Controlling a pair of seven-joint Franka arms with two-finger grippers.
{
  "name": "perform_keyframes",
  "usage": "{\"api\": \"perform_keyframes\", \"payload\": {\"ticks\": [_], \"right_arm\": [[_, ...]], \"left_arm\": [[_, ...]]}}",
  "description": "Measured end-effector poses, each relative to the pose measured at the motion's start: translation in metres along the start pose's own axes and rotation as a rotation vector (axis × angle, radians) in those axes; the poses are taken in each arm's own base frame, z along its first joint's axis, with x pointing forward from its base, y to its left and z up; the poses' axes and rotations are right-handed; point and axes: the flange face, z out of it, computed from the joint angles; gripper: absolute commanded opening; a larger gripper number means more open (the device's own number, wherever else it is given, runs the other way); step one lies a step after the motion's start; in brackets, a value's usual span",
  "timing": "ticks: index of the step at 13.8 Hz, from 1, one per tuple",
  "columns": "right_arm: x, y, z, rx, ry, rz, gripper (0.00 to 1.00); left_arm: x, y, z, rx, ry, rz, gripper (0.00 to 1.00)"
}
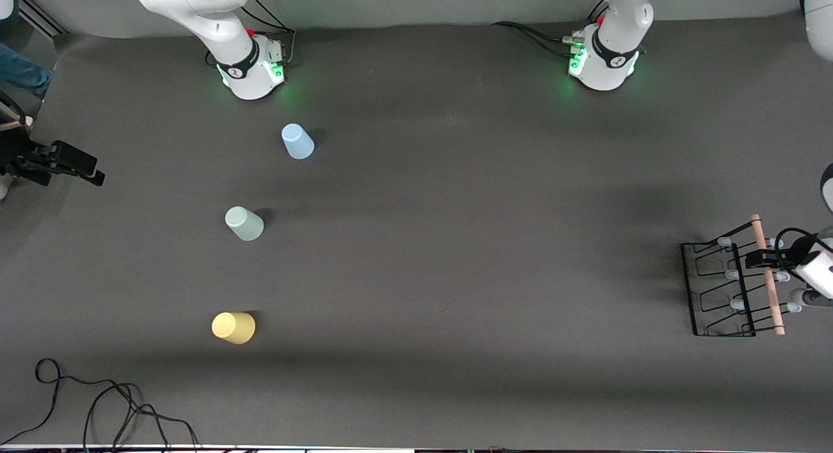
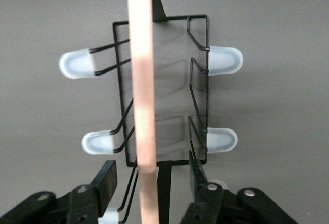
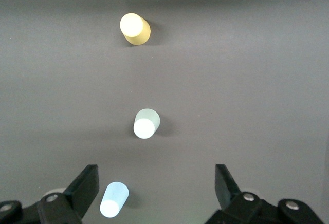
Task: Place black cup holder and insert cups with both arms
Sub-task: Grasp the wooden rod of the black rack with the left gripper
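Note:
The black cup holder stands at the left arm's end of the table, its wooden rod handle on top. My left gripper straddles that rod. Its jaws are open, with a gap between each finger and the wood. My left gripper holds nothing. Three cups stand bottom-up toward the right arm's end: light blue, pale green and yellow, the yellow nearest the front camera. My right gripper hangs open high over the table beside the blue cup, with the green cup and the yellow cup also below it.
A loose black cable lies at the table edge nearest the front camera. My black right gripper juts in at the right arm's end. The two arm bases stand along the farthest edge.

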Motion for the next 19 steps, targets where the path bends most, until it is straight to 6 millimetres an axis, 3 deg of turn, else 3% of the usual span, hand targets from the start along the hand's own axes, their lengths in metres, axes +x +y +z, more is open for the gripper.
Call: {"api": "perform_keyframes", "payload": {"ticks": [1,4,8,12,15,19], "right_arm": [[0.000,0.000,0.000,-0.001,0.000,-0.001,1.00],[0.000,-0.001,0.001,-0.004,-0.001,-0.008,1.00],[0.000,-0.001,0.001,-0.006,-0.002,-0.045,1.00],[0.000,-0.001,0.001,-0.006,-0.003,-0.050,1.00],[0.000,-0.003,0.002,-0.006,-0.004,-0.053,1.00],[0.000,-0.003,0.002,-0.006,-0.005,-0.053,1.00]], "left_arm": [[0.000,0.001,0.006,-0.003,-0.009,0.008,0.39],[0.001,0.001,0.013,-0.004,-0.015,0.033,0.01],[0.002,0.003,0.001,0.000,0.004,0.072,0.00],[-0.003,0.010,-0.040,-0.016,0.010,0.102,0.00],[0.000,0.052,-0.079,-0.038,0.014,0.044,0.00],[0.012,0.146,-0.100,-0.037,0.024,-0.053,0.00]]}}
